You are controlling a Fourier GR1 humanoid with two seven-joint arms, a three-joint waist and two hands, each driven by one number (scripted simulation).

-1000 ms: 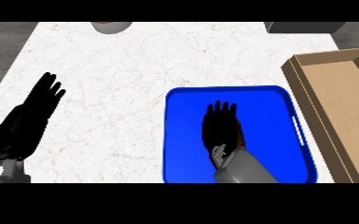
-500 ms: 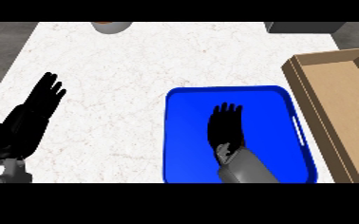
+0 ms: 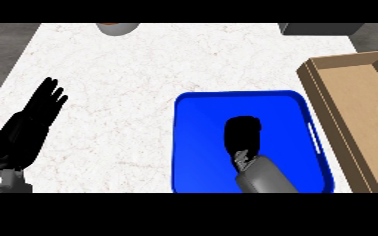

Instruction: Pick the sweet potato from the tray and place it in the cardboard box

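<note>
Blue tray point(image 3: 193, 145) – right hand point(image 3: 242, 136) curled over the hidden sweet potato, likely firm, best gripped mid-body – left hand point(image 3: 33, 120) open

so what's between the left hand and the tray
Only bare white counter, as the head view shows. The left hand rests open at the left edge; the blue tray sits further right.
</note>
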